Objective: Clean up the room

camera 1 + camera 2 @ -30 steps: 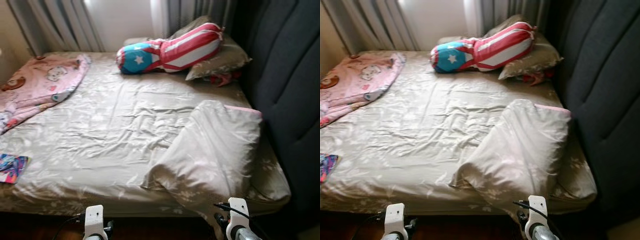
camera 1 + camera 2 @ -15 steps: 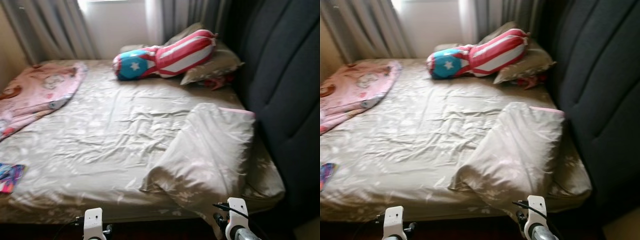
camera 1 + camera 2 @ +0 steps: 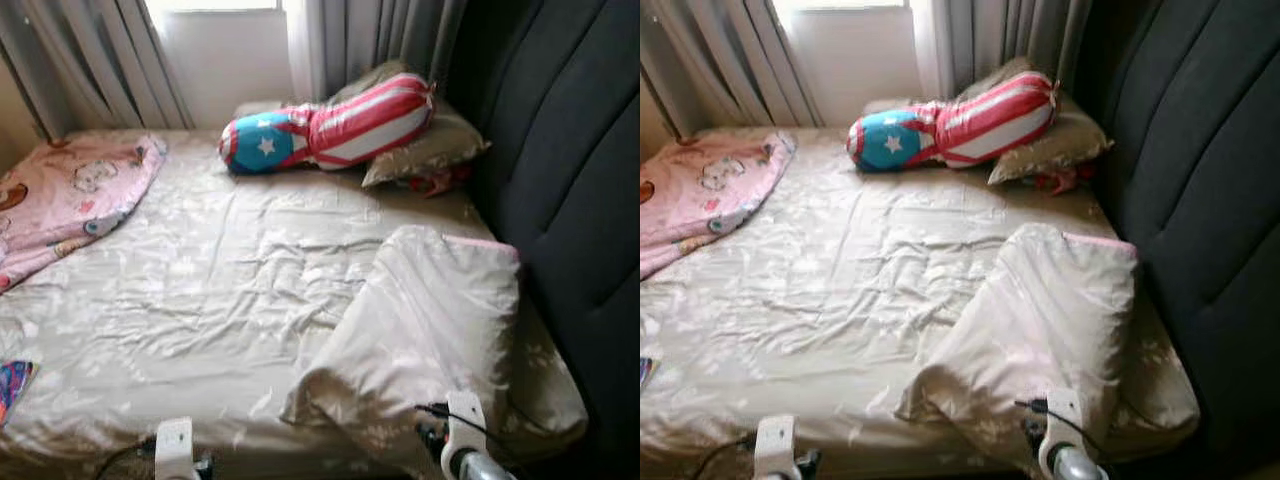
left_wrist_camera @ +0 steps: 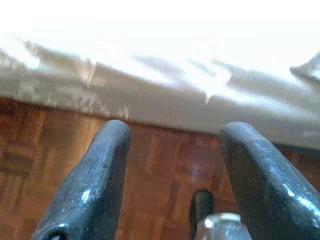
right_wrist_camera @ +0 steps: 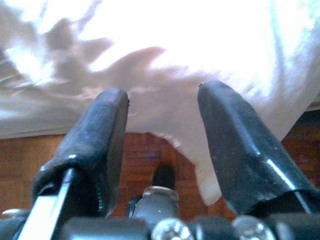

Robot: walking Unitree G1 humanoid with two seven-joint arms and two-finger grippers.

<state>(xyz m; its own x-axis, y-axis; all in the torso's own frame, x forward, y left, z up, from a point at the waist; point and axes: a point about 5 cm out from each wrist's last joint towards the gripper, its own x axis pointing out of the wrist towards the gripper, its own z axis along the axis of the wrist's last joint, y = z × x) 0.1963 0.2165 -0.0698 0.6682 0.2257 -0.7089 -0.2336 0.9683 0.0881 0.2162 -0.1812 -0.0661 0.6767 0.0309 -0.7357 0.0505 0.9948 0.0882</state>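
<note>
Both grippers, left point(image 4: 170, 175) and right point(image 5: 162, 145), spread and empty at bed point(image 3: 200, 300) edge. Risk: snagging sheet beneath folded duvet point(image 3: 430, 320), dragging both floorward.

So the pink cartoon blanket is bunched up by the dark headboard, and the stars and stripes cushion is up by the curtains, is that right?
Not quite. The pink cartoon blanket lies on the side of the bed away from the dark headboard, as the left eye view shows. The stars and stripes cushion is indeed up by the curtains.
</note>
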